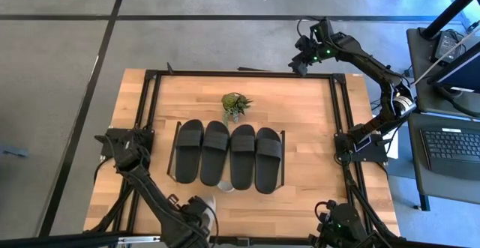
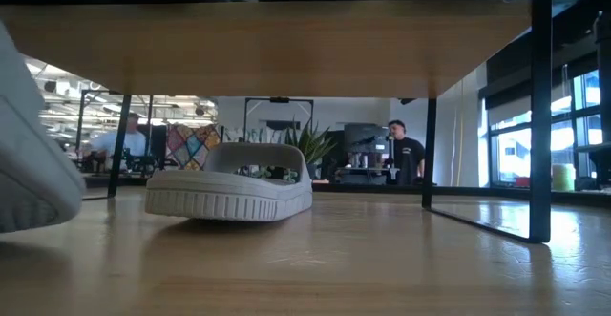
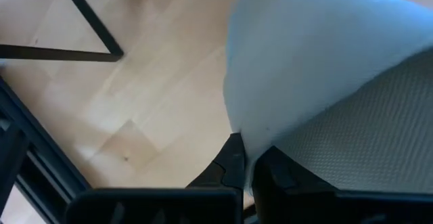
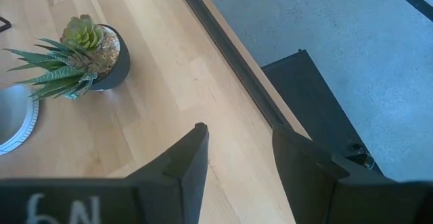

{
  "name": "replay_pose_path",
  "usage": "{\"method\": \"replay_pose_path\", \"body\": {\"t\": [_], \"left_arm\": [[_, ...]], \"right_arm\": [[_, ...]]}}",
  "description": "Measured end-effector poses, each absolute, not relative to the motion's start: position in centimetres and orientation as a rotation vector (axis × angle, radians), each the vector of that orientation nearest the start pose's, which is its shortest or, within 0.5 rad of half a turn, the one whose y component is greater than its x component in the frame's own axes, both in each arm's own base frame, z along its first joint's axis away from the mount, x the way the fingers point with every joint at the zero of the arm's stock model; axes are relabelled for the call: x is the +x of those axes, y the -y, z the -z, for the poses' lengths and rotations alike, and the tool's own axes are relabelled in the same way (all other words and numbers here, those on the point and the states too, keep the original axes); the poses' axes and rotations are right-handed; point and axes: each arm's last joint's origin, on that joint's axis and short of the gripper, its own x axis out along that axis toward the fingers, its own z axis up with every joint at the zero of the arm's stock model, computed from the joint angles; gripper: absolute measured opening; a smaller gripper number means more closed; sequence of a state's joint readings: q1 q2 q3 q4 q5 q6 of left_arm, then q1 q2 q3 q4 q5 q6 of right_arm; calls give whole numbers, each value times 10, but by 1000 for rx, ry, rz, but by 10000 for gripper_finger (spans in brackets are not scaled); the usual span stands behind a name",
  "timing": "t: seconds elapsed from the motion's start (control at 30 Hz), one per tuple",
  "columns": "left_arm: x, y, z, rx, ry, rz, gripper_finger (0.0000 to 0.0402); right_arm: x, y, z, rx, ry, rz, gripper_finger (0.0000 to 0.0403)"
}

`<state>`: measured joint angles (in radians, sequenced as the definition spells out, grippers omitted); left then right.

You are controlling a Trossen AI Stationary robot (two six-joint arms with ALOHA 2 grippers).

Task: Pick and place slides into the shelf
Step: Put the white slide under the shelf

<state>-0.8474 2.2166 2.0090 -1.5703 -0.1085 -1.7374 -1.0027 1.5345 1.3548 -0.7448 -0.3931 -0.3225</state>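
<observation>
Four black slides (image 1: 229,154) lie side by side on top of the shelf (image 1: 283,139) in the middle of the table. Under the shelf board (image 2: 267,49) a grey-white slide (image 2: 229,190) rests sole-down on the table; its end (image 1: 223,186) pokes out at the shelf's near side. A second grey-white slide (image 1: 205,202) is near the table's near edge, with my left gripper (image 3: 252,166) shut on it; it looms at the low view's left (image 2: 29,163). My right gripper (image 4: 240,156) hovers open over the table's far edge, right of the middle, holding nothing. My left gripper pinches the edge of the grey-white slide's broad strap (image 3: 247,137) between its two fingers. One finger (image 3: 230,162) is on the strap's smooth outer face, the other (image 3: 274,166) on the side of the textured footbed (image 3: 365,122). The fingers point steeply down. Whether the slide touches the table, I cannot tell.
A small green potted plant (image 1: 235,106) stands on the table just beyond the shelf's far side (image 4: 84,55). Black rails (image 1: 150,113) frame the tabletop. A person (image 2: 401,154) stands in the room beyond the table.
</observation>
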Motion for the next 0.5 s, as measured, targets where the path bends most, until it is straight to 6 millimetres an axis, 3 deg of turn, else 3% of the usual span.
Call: {"method": "replay_pose_path", "body": {"t": [0.23, 0.5], "left_arm": [[276, 310, -215, -460, -1432, -870, 3], [280, 308, -215, -466, -1424, -873, 54]], "right_arm": [[181, 263, -307, 303, -791, 437, 165], [181, 263, -307, 303, -790, 437, 165]]}}
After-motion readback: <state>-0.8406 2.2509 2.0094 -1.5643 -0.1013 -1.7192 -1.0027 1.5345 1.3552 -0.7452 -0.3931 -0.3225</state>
